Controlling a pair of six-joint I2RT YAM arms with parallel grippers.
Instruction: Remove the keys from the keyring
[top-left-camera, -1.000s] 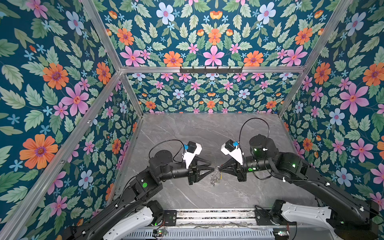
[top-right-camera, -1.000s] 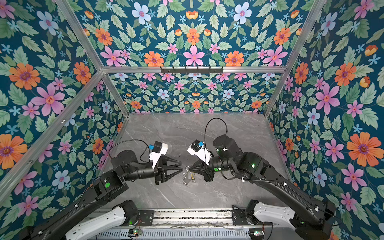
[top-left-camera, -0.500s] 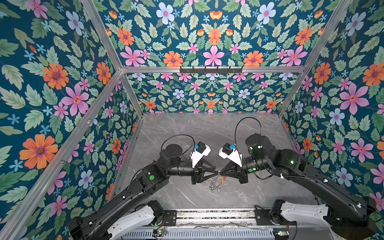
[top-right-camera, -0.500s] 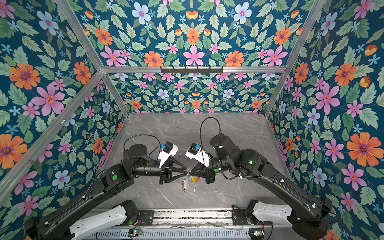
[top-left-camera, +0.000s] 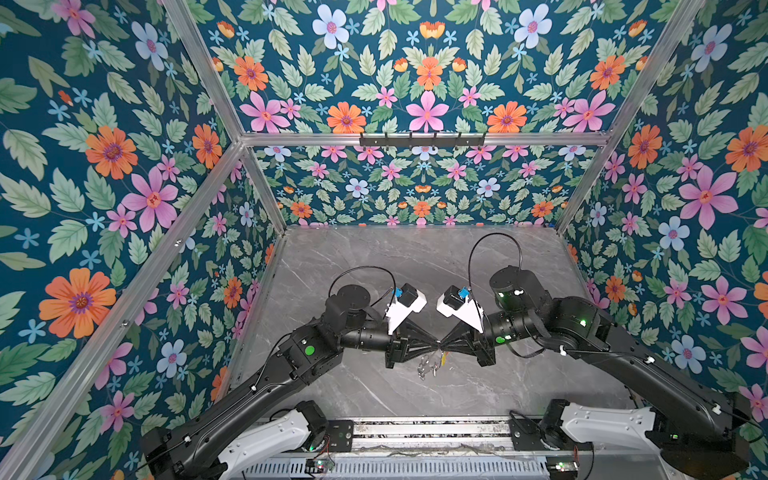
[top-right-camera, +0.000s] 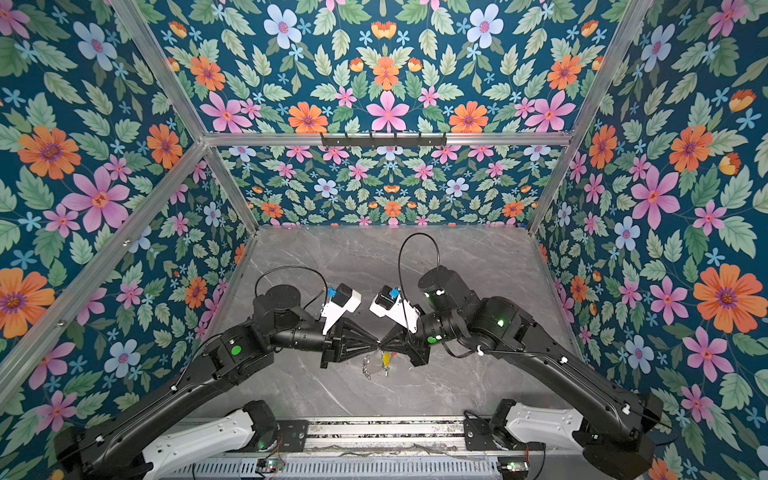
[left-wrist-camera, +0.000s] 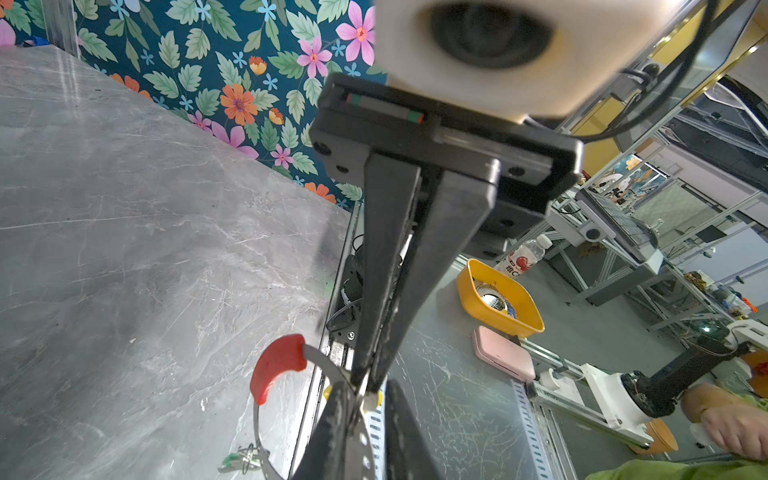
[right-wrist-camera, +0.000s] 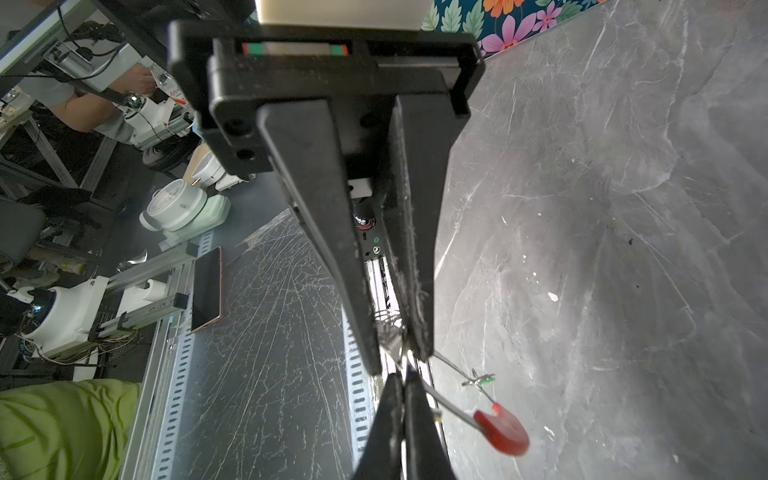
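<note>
The keyring (top-left-camera: 432, 365) hangs above the table where my two grippers meet tip to tip. Its red segment (left-wrist-camera: 276, 365) (right-wrist-camera: 500, 432) curves off to one side. My right gripper (top-left-camera: 444, 344) (right-wrist-camera: 401, 376) is shut on the ring's grey band. My left gripper (top-left-camera: 434, 344) (left-wrist-camera: 368, 390) faces it, its jaws nearly together on the ring's rim right beside that grip. Of the keys, the brass-yellow key (top-right-camera: 385, 358) dangles just under the tips. The green-tagged key (right-wrist-camera: 484, 379) (left-wrist-camera: 232, 458) hangs on the thin wire further round. Several silver loops (top-left-camera: 423, 368) hang below.
Grey marble table (top-left-camera: 415, 266) enclosed by floral walls on three sides. A metal rail (top-left-camera: 415, 430) with the arm bases runs along the front edge. A black hook bar (top-left-camera: 422, 140) is high on the back wall. A yellow bin (left-wrist-camera: 498, 299) stands outside the cell.
My left arm has swung right until its tips met the right gripper's. Its jaws have closed from partly open to nearly together. The right gripper shifted slightly left, still holding the ring.
</note>
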